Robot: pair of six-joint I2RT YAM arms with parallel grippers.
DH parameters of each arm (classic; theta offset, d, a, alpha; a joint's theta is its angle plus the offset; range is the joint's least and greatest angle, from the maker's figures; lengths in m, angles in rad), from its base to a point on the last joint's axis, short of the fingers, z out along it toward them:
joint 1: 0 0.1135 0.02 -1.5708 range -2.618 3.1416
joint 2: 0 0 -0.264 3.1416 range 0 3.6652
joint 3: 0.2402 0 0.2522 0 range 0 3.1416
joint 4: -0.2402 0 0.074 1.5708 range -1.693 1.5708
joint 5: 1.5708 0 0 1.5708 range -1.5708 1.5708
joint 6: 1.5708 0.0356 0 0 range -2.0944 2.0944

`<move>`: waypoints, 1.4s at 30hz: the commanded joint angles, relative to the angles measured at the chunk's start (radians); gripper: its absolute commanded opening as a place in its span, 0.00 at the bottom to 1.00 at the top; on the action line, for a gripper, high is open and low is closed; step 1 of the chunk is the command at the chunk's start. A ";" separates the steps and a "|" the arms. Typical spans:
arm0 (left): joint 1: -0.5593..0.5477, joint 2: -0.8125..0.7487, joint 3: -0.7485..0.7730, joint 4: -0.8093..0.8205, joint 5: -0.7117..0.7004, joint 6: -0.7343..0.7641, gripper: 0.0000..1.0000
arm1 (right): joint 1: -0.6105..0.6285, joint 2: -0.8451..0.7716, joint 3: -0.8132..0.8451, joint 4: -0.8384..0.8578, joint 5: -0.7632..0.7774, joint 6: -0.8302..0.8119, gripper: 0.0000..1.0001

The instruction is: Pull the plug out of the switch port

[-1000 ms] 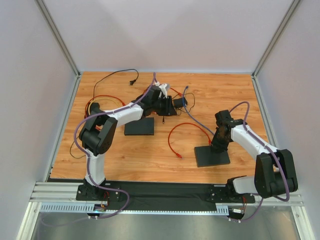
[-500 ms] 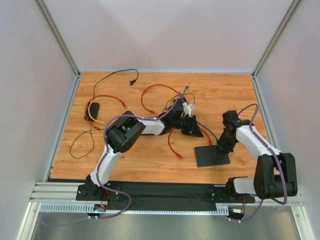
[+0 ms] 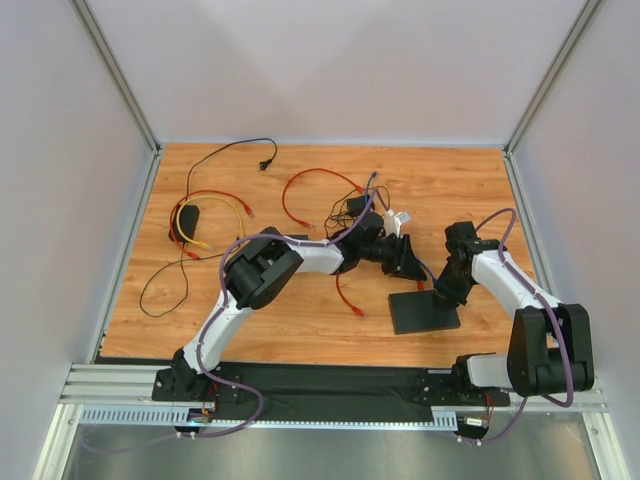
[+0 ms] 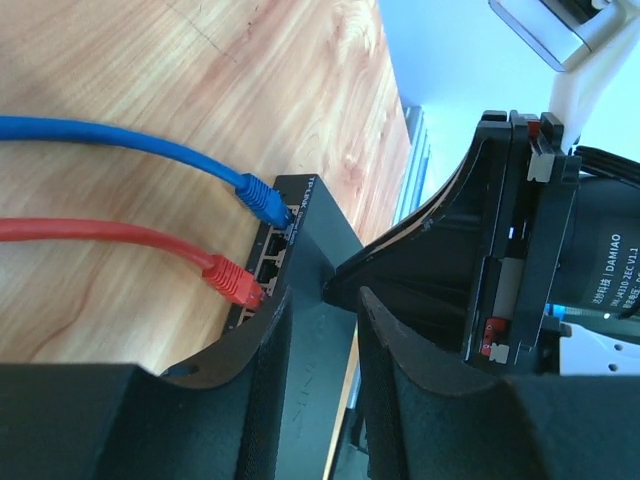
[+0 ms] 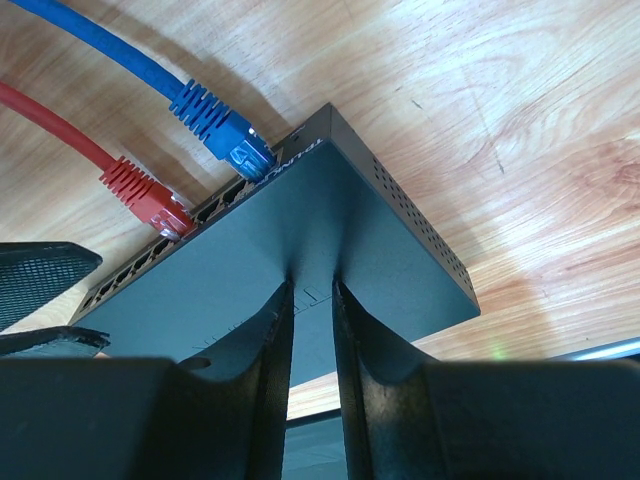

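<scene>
A blue plug at 1 o'clock and a red plug at 12 o'clock of the black switch, on a warm, wood-grained table.

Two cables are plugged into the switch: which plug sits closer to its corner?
The blue plug, in the port by the corner of the switch; the red plug sits further along the row.

My left arm and right arm: white shells, black joints, purple cables looped along them, matte black fingers, DAMIAO label on a motor.
</scene>
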 commanded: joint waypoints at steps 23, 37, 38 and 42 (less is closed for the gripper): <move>-0.018 0.029 0.048 -0.185 -0.054 0.055 0.41 | -0.001 0.007 -0.008 0.031 0.009 -0.005 0.24; -0.030 0.086 0.096 -0.191 -0.052 0.023 0.39 | -0.002 0.008 -0.013 0.035 0.003 -0.008 0.23; -0.030 0.088 0.096 -0.192 -0.054 0.023 0.38 | -0.001 0.010 -0.012 0.036 0.005 -0.008 0.23; -0.030 0.092 0.088 -0.178 -0.057 0.009 0.37 | -0.002 0.008 -0.012 0.036 0.003 -0.008 0.23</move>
